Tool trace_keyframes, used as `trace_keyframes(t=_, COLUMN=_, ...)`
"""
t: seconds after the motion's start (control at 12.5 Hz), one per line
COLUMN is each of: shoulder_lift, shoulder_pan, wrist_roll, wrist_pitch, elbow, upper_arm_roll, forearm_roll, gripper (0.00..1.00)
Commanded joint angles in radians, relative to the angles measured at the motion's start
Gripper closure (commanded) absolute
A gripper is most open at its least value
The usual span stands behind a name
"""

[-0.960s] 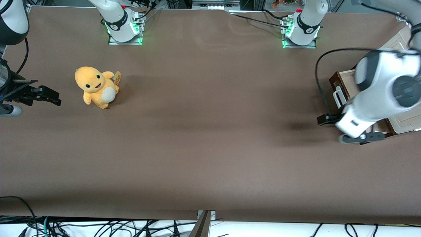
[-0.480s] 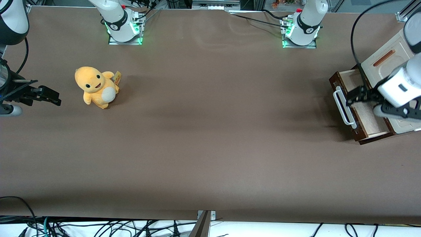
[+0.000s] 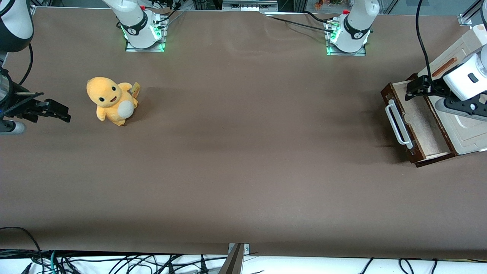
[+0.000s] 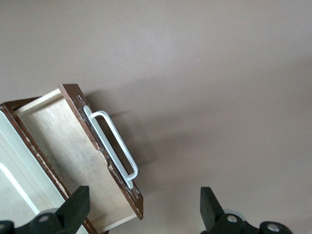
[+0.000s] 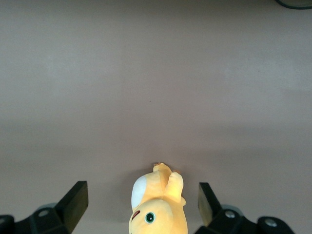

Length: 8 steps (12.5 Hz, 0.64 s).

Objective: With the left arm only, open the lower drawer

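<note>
The lower drawer (image 3: 422, 121) stands pulled out of the cream-white cabinet (image 3: 468, 129), showing its pale beige lining. Its dark brown front carries a white bar handle (image 3: 397, 123). The left arm's gripper (image 3: 414, 88) hangs above the drawer's end that is farther from the front camera, clear of the handle. In the left wrist view the drawer (image 4: 73, 156) and its handle (image 4: 114, 146) lie below the gripper (image 4: 141, 214), whose fingers (image 4: 75, 207) are wide apart and hold nothing.
An orange plush toy (image 3: 111, 101) sits toward the parked arm's end of the table and shows in the right wrist view (image 5: 155, 204). Two arm bases (image 3: 142, 30) (image 3: 350, 32) stand at the table's edge farthest from the front camera. The cabinet's top panel has an orange-brown slot (image 3: 444, 66).
The left arm has risen and swung from in front of the handle to above the drawer, farther from the front camera. The drawer has not moved.
</note>
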Motion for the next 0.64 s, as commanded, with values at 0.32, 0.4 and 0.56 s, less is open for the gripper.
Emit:
trace_keyframes(t=0.32, shoulder_lift=-0.046, shoulder_pan=-0.003, wrist_roll=-0.004, wrist_pitch=-0.054, elbow=-0.054, upper_arm_roll=-0.004, forearm_roll=0.026, gripper=0.00)
trace_keyframes(t=0.4, shoulder_lift=-0.046, shoulder_pan=-0.003, wrist_roll=-0.004, wrist_pitch=-0.065, elbow=-0.051, upper_arm_roll=-0.006, forearm_roll=0.026, gripper=0.00)
trace_keyframes(t=0.56, shoulder_lift=-0.045, shoulder_pan=-0.003, wrist_roll=-0.004, wrist_pitch=-0.073, elbow=-0.048, upper_arm_roll=-0.006, forearm_roll=0.026, gripper=0.00)
